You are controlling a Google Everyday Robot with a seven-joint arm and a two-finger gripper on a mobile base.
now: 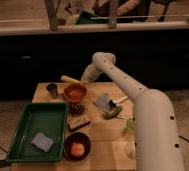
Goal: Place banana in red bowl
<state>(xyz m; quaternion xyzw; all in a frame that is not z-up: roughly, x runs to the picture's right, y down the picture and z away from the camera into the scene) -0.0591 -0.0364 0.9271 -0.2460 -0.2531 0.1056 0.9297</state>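
Observation:
The banana [69, 79] is a pale-yellow curved fruit that sticks out to the left from my gripper [83, 80], just above the table's back edge. My gripper is shut on the banana's right end. The red bowl [75, 92] stands on the table directly below and in front of the banana, with nothing visible inside it. My arm reaches in from the right front, its white elbow above the table.
A green tray [23, 142] holding a grey sponge [41, 141] fills the left front. A dark bowl [68, 150] with an orange fruit stands at the front. A small dark cup [52, 90], a pinecone-like thing [78, 108], a brush [79, 123] and a grey cloth [103, 103] lie around.

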